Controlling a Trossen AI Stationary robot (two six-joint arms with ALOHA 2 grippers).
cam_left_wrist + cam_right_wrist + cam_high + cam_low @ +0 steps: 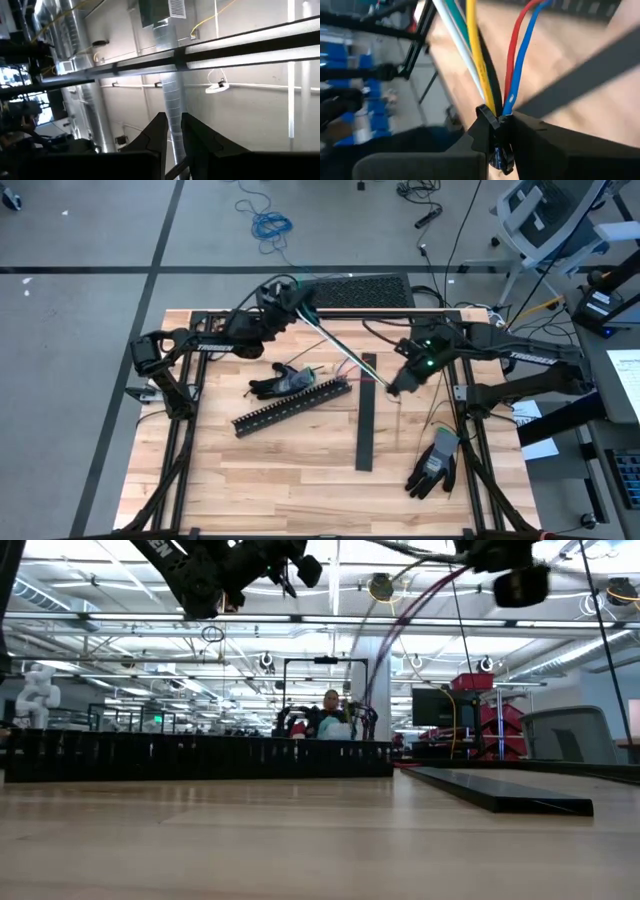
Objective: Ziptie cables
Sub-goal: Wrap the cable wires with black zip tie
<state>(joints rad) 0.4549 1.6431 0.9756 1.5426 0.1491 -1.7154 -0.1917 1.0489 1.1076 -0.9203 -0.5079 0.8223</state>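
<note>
Two claws are raised above the table (250,480), each pinching one end of the cables (345,352): the left claw (297,302) rearward, the right claw (398,388) near the flat black strip (366,430).

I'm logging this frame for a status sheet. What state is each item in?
cables: lifted off the table, stretched between both pincers
right pincer: shut on the cables' end
left pincer: raised, at the cables' other end
black slotted duct: lying empty on the table
flat black cover strip: lying beside it
grey glove: lying flat

Grey tiled floor (80,240), ceiling strip lights (120,618)
</note>
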